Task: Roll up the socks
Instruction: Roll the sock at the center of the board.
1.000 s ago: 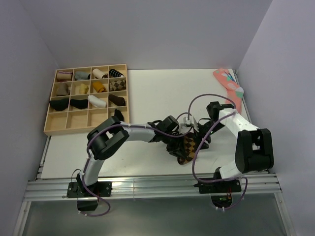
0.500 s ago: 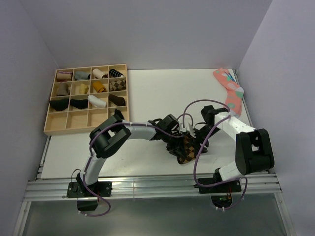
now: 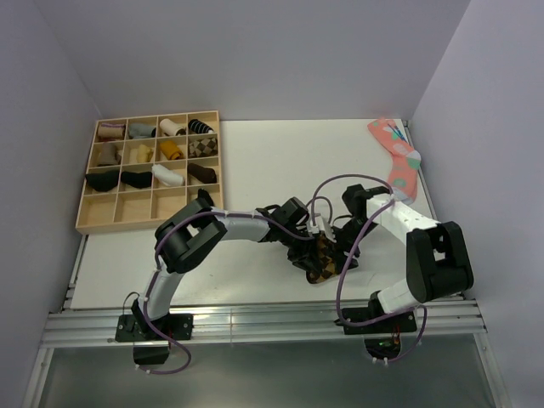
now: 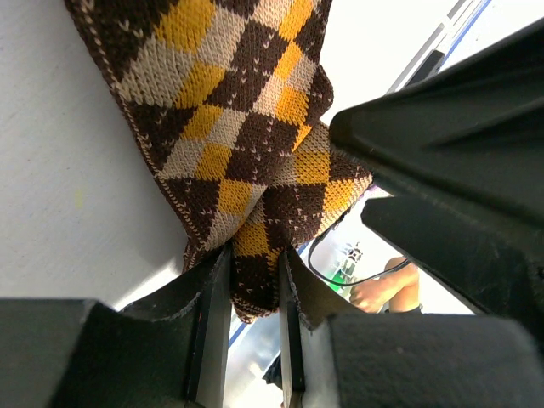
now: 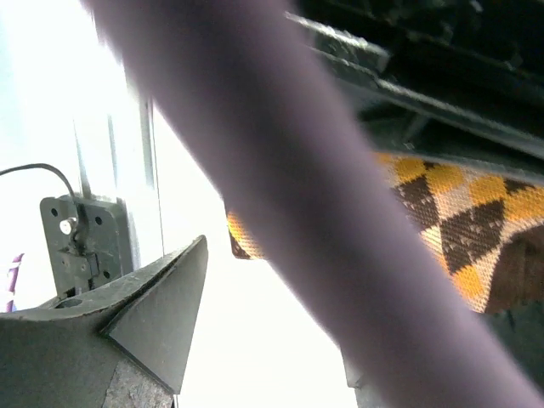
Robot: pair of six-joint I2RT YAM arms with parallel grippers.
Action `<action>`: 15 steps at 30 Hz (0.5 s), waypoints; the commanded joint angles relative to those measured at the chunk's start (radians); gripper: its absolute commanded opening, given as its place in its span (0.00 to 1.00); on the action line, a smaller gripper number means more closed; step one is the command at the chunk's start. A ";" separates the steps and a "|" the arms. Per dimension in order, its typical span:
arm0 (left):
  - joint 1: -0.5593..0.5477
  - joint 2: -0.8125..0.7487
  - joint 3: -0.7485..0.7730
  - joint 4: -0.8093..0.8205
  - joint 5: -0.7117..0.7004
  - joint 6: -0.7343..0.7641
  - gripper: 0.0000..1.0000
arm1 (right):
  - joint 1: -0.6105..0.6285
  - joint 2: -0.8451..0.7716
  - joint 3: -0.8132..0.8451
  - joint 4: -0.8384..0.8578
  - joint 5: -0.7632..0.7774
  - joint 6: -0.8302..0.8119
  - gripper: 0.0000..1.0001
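The argyle sock [image 4: 246,127] lies partly folded near the desk's [image 3: 255,161] front edge, not yet a roll. The left fingers [image 4: 211,323] are clamped on its end and the right fingers [image 5: 144,314] are apart nearby, so most of the rolling seems left.

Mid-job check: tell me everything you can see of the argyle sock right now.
The argyle sock is soft knit, dark brown with orange-tan and beige diamonds crossed by fine pale stitch lines. It sits bunched and folded on the white table, between the two arms toward the near edge. The left claw is shut on a fold at one end, its fingers pinching the fabric from both sides.
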 commanded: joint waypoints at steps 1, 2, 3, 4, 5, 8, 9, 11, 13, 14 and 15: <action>-0.001 0.068 -0.018 -0.094 -0.116 0.042 0.00 | 0.037 -0.023 0.008 -0.026 -0.005 -0.013 0.66; -0.001 0.067 -0.019 -0.091 -0.116 0.040 0.00 | 0.054 -0.026 -0.008 -0.010 0.004 0.007 0.67; -0.001 0.067 -0.019 -0.088 -0.116 0.040 0.00 | 0.061 -0.026 -0.012 0.017 0.009 0.018 0.67; -0.001 0.067 -0.021 -0.088 -0.113 0.039 0.00 | 0.068 -0.023 -0.017 0.025 0.010 0.024 0.67; -0.001 0.065 -0.024 -0.085 -0.113 0.036 0.00 | 0.074 -0.018 -0.020 0.031 0.010 0.035 0.67; -0.001 0.064 -0.029 -0.079 -0.112 0.029 0.00 | 0.082 -0.006 -0.018 0.047 0.006 0.049 0.66; -0.001 0.064 -0.030 -0.074 -0.110 0.026 0.00 | 0.083 -0.003 -0.018 0.054 0.007 0.052 0.66; -0.001 0.062 -0.035 -0.064 -0.107 0.017 0.00 | 0.083 0.000 -0.026 0.065 0.006 0.063 0.66; -0.001 0.062 -0.035 -0.054 -0.107 0.014 0.00 | 0.085 0.003 -0.031 0.074 0.009 0.070 0.65; -0.001 0.062 -0.035 -0.050 -0.104 0.008 0.00 | 0.086 0.005 -0.037 0.080 0.012 0.075 0.65; -0.001 0.061 -0.038 -0.044 -0.100 0.005 0.00 | 0.089 0.009 -0.040 0.092 0.018 0.080 0.65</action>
